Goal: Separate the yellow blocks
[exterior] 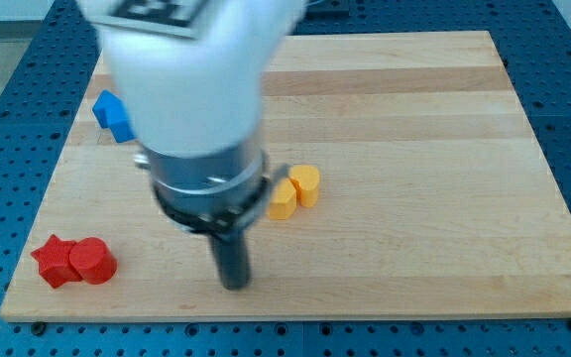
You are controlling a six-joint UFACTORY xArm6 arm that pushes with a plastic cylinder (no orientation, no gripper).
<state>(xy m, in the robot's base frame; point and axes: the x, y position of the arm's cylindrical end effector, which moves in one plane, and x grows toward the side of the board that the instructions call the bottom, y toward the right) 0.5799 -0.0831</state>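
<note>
Two yellow blocks touch each other near the board's middle: a rounded yellow block [306,184] on the right and a yellow block of unclear shape [283,199] on its lower left. My tip [234,285] rests on the board below and to the left of them, about a block's width or more away from the nearer one. The arm's white and dark body [201,119] rises above the tip and hides the board behind it.
A blue block [114,114] sits at the view's upper left, partly behind the arm. A red star-like block [55,261] and a red cylinder [92,263] touch at the lower left. The wooden board [414,149] lies on a blue perforated table.
</note>
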